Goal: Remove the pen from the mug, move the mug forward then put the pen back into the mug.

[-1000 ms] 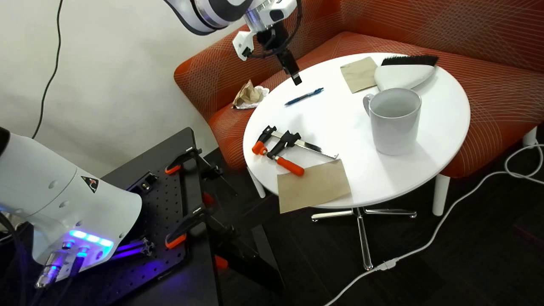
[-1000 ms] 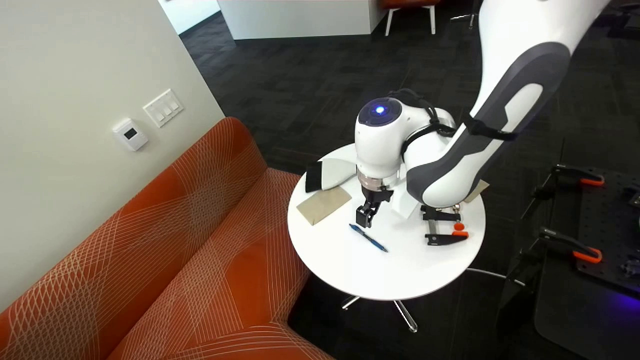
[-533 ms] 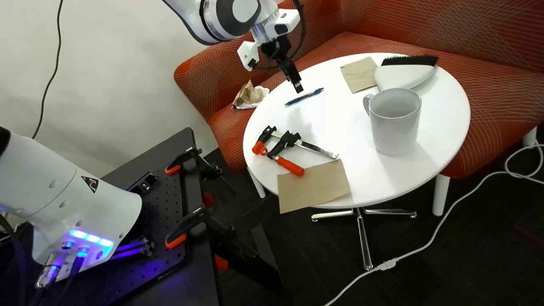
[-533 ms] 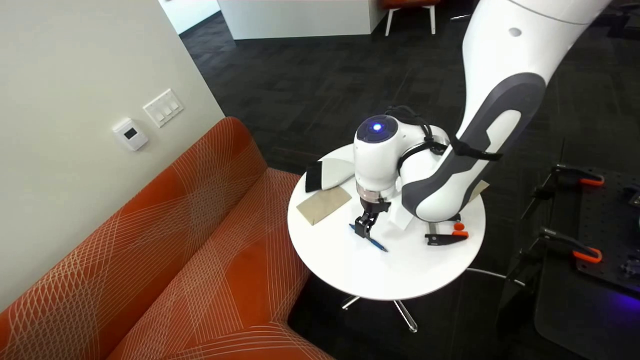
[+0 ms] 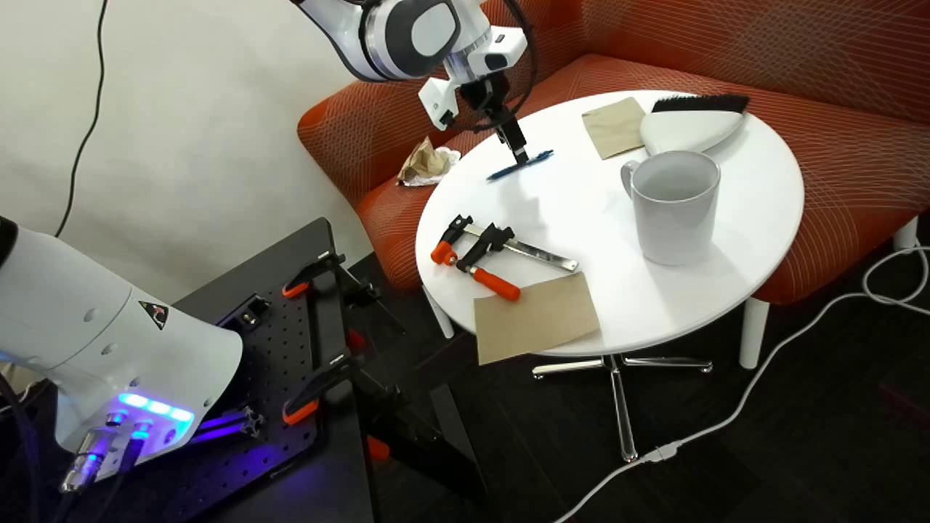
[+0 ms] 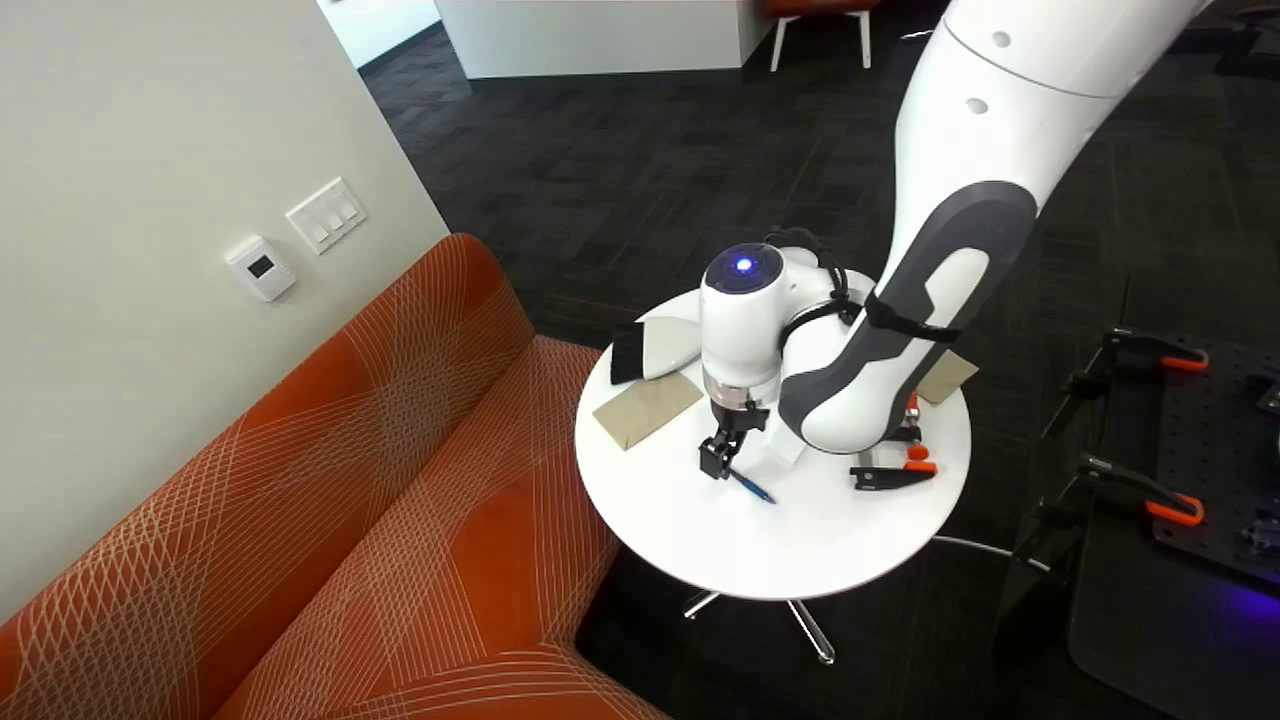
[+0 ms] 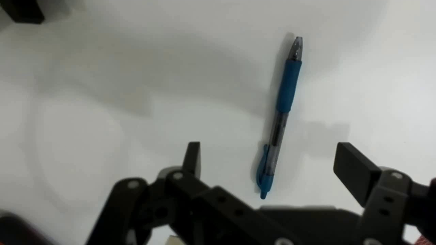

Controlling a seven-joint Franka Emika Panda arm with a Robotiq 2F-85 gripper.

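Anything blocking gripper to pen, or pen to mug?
Nothing visible. In the wrist view the gripper stands open over the pen; in an exterior view nothing shows between pen and mug. The orange-handled clamp lies off that line.

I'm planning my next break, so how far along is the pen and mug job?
Removal looks done: the pen lies on the white table, outside the mug. In hand, apparently: picking it up, as the wrist view shows the pen between open jaws, not gripped. Left: putting it in the mug. Whether the mug was moved forward, I can't tell.
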